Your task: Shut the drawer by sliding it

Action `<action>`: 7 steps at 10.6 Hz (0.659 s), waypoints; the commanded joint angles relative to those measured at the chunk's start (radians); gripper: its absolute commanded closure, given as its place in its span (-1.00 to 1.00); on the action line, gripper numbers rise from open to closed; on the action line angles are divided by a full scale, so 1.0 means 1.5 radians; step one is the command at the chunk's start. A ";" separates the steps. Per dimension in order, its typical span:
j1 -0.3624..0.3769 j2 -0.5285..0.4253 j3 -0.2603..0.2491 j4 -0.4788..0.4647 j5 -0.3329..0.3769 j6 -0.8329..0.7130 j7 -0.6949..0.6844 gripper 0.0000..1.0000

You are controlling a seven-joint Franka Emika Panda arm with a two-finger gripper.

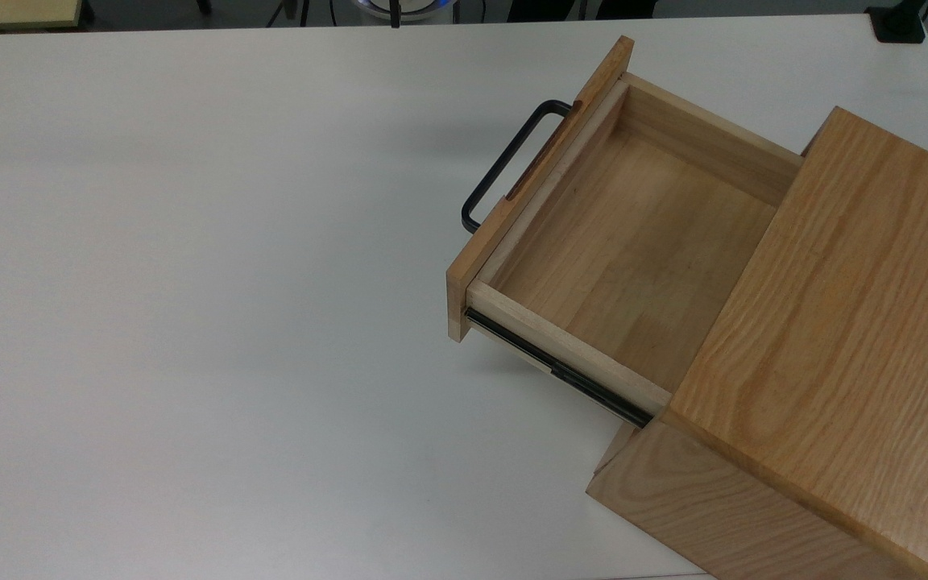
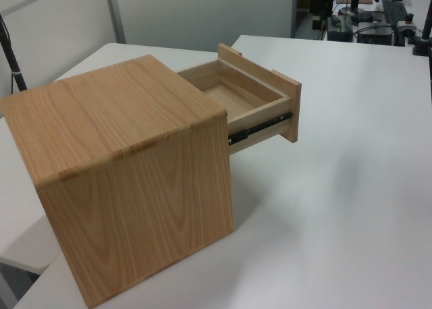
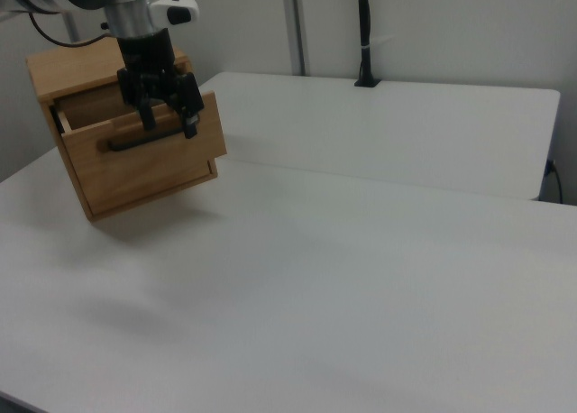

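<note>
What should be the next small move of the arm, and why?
Probably bring the gripper, which appears in the right view in front of the drawer, against its front panel beside the black handle and push toward the cabinet. The drawer stands pulled far out, its black side rail exposed, so it is not yet closed.

We see top view overhead, close; left view behind wood-grain cabinet body (image 2: 135,181); right view opposite, farther; all share pale wooden pulled-out drawer (image 1: 633,242).

Wood-grain cabinet (image 1: 843,322) on white table (image 1: 190,322), behind the fingers; black pole (image 3: 363,30) at far edge.
</note>
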 commanded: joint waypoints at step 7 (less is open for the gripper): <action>-0.005 0.001 -0.003 -0.008 0.003 0.006 0.013 -1.00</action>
